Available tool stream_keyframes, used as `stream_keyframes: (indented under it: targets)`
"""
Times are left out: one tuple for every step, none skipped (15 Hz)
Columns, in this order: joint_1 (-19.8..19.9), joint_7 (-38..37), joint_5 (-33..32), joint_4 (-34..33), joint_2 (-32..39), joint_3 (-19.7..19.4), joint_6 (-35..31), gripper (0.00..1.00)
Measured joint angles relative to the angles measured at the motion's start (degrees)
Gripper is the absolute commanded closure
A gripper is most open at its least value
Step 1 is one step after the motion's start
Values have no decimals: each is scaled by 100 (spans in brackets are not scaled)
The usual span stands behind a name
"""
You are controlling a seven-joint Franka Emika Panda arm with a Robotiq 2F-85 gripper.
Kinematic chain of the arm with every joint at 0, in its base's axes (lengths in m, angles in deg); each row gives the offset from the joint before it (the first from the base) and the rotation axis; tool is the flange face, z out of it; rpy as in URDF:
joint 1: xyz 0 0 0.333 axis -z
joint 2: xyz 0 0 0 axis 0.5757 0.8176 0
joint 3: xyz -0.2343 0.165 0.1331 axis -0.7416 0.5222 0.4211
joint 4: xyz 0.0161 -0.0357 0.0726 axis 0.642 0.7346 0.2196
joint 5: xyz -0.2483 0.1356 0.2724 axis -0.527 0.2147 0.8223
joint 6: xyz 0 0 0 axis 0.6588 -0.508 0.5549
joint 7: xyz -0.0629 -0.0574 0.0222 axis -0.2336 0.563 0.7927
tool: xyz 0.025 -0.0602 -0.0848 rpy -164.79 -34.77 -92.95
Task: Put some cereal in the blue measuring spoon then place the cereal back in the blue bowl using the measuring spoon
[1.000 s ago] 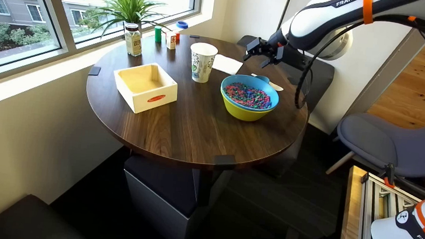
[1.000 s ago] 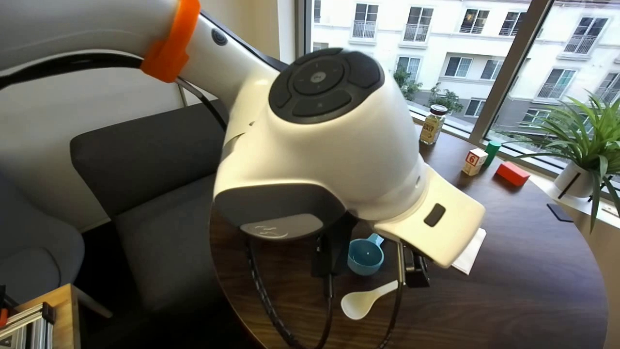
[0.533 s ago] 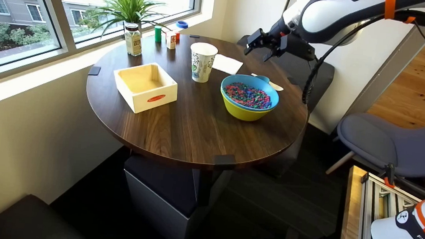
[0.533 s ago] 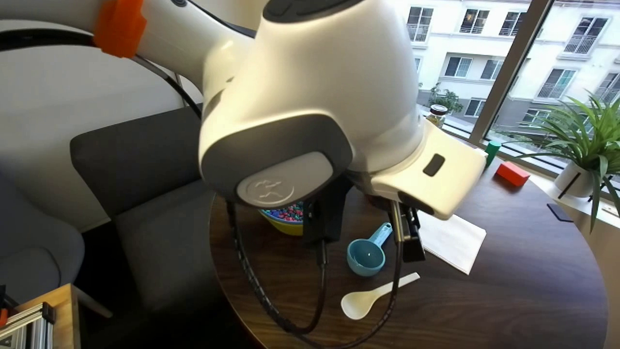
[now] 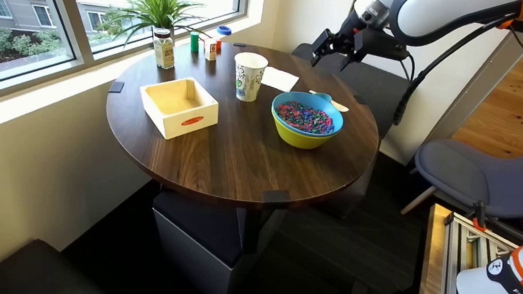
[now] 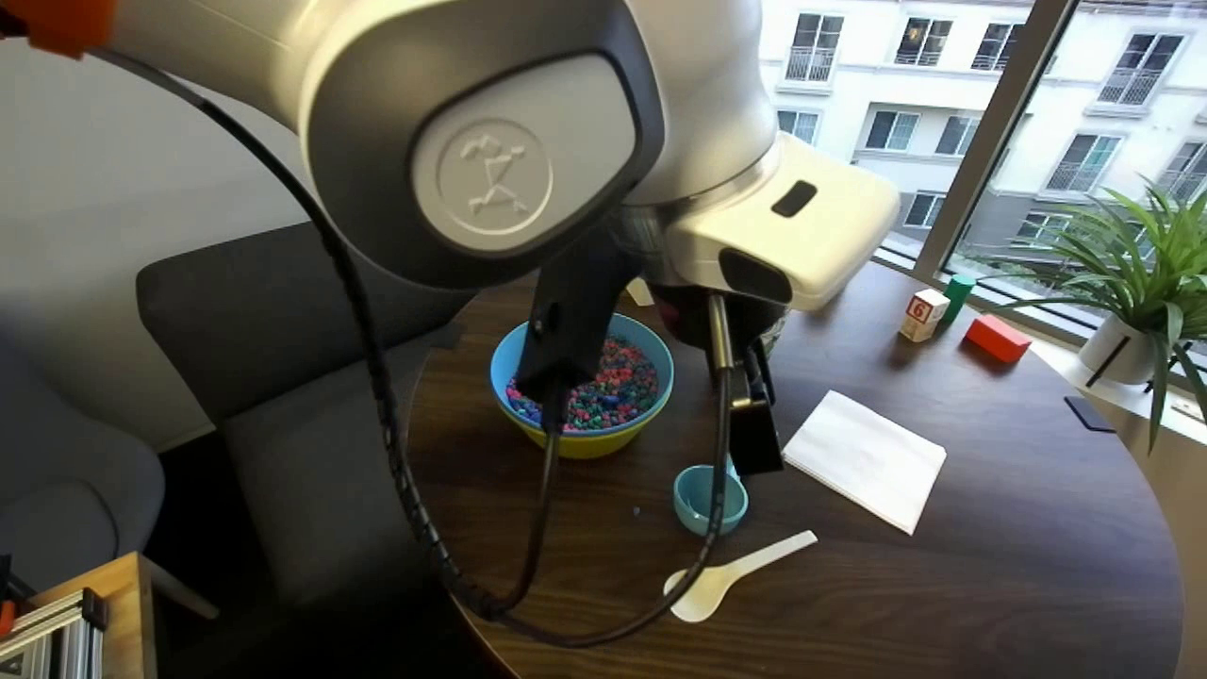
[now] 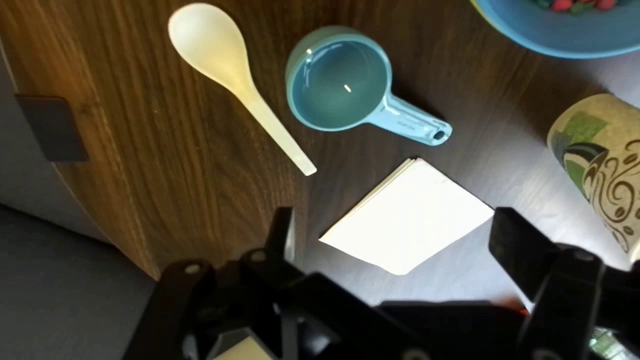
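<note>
The blue measuring spoon (image 7: 340, 85) lies on the table, its cup facing up and looking empty in the wrist view. It also shows in both exterior views (image 5: 323, 97) (image 6: 696, 509). The blue bowl (image 5: 303, 98) stands beside it with a yellow-green outer wall; it shows in the other views too (image 6: 651, 339) (image 7: 565, 35). The multicoloured cereal (image 5: 304, 117) fills its bottom. My gripper (image 5: 329, 64) is open and empty, in the air above the table. In the wrist view its fingers (image 7: 392, 220) are wide apart over the white napkin, with the measuring spoon beyond them.
A white plastic spoon (image 7: 215, 45) lies close to the measuring spoon. The folded white napkin (image 7: 410, 215) and the paper cup (image 5: 248, 77) are nearby. A square wooden tray (image 5: 188, 121) stands farther off. A seasoning jar (image 5: 163, 51) and small blocks sit by the window.
The arm has swung back, and the gripper has moved right and slightly up in an exterior view, staying open. The bowl, cereal and napkin now show more clearly past the arm. The objects have not moved.
</note>
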Motion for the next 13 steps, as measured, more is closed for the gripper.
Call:
stream_keyframes:
  targets:
    - [35,-157,-147,-32,-64,73,213,0]
    - [62,-282,-248,-60,-121,144,405,0]
    - [87,-383,-317,-76,-175,213,562,0]
    - [110,-475,-366,-78,-225,280,676,0]
    - [126,-532,-389,-78,-262,332,767,0]
    - [140,-540,-390,-79,-280,364,783,0]
    - [149,-539,-389,-79,-280,374,782,0]
    - [159,-536,-389,-79,-276,375,782,0]
    - [169,-533,-389,-79,-274,375,782,0]
    - [176,-531,-389,-79,-274,375,782,0]
    - [178,-530,-389,-79,-274,375,782,0]
    - [180,-530,-389,-79,-274,376,782,0]
    - [181,-530,-389,-79,-274,376,782,0]
